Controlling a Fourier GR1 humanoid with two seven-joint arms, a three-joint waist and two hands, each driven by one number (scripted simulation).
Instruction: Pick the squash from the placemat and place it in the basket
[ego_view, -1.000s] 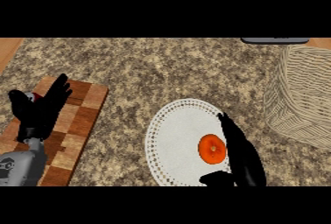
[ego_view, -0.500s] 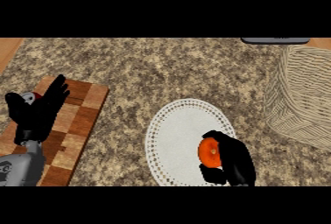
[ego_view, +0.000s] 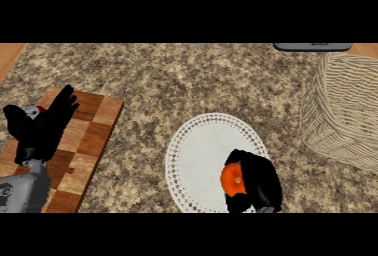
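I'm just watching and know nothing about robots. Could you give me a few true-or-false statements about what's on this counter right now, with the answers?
1. The right hand is curled round the orange squash. True.
2. The squash is already in the basket. False: it is over the white placemat.
3. The left hand is open above the wooden cutting board. True.
4. The basket stands left of the placemat. False: it stands to the right.

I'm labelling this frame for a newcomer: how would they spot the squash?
Find the round white placemat at the counter's middle. At its lower right, the right hand curls round the squash, the only orange thing there.
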